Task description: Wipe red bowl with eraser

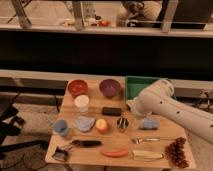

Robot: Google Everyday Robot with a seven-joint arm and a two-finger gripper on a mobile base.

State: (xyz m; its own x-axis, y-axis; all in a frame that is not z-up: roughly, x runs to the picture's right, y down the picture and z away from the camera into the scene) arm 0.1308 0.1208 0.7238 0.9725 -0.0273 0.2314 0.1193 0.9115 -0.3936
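Hand (131,107): at the end of the white arm, well above the surface (165,134), in front of the green tray (136,84). Open or closed: cannot tell, the wrist hides it.

Eraser (112,111): flat on the surface, just beside the hand on the side away from the arm. Not picked up. Red bowl (77,87): well beyond the eraser from the hand, at the far corner, empty as far as can be seen.

Risks from here (judgement):
- Eraser is thin and lies flat. A descent that is off-centre or too shallow would likely push it along the surface rather than lift it.
- Metal cup (123,123) stands close to the hand on the near side and could be tipped by the wrist as it lowers or turns.
- Blue sponge (148,123) lies under the forearm. It is the wrong thing to grab, and it could get dragged.
- The carry to the red bowl passes the white cup (81,102) and the purple bowl (109,87). A low path could knock either.
- The red bowl looks light, so a hard wipe might slide it toward the surface edge.
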